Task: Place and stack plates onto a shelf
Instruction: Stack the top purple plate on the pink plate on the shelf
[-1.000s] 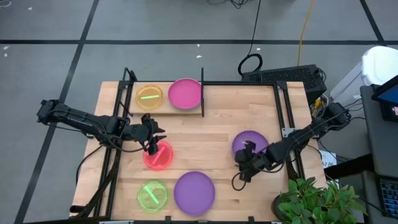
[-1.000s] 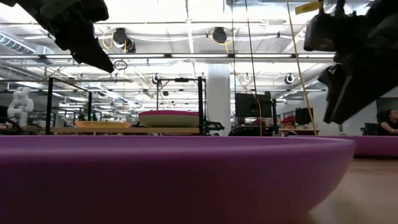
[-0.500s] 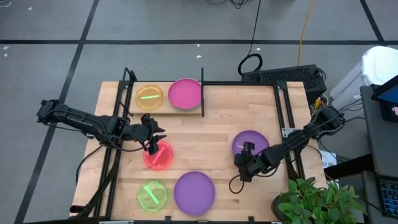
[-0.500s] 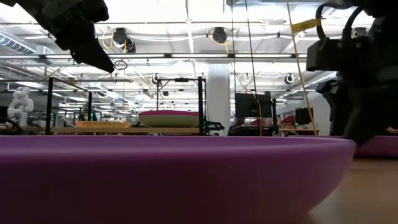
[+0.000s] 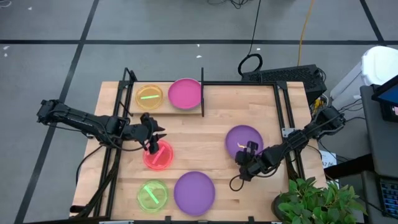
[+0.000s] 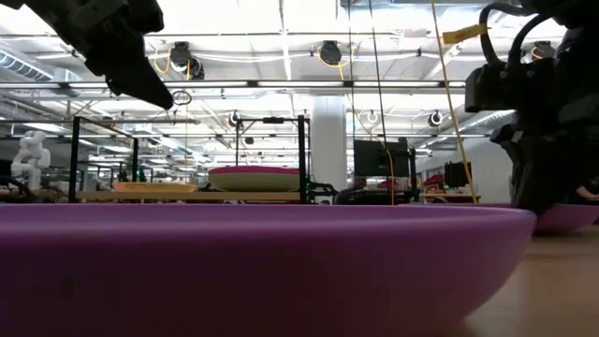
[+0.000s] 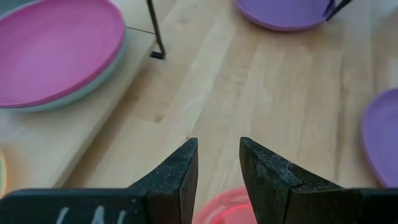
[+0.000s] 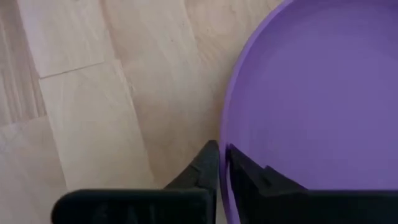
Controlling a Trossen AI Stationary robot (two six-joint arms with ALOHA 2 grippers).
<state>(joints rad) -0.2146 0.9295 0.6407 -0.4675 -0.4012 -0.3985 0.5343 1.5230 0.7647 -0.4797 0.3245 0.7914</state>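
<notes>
My right gripper (image 5: 247,153) is shut on a purple plate (image 5: 244,138) at the table's right. My left gripper (image 7: 219,149) is open and empty, well above a translucent red plate (image 5: 159,157) at the left. On the shelf (image 5: 165,111) at the far left, a magenta plate (image 5: 185,93) rests on a pale teal one (image 7: 74,93), beside an orange plate (image 5: 150,97) with a green stick in it. A neon-green plate (image 5: 152,195) and a second purple plate (image 5: 194,193) lie flat near the front edge. My right gripper pinches the purple plate's near rim (image 8: 225,134), one finger outside the rim and one inside the plate (image 8: 249,171). The fingers come from the table's near right side, slanting down. Whether the plate is off the table, I cannot tell.
The shelf's black post (image 5: 202,93) stands at the shelf's right end. A black frame (image 5: 283,106) runs along the table's far and right edges. Bare wood (image 5: 205,134) lies between the shelf and my right gripper. In the low view the near purple plate (image 6: 262,271) fills the foreground.
My right gripper has come down to the purple plate's near rim. The plate has then slid a little toward the table's left and far edges with it.
</notes>
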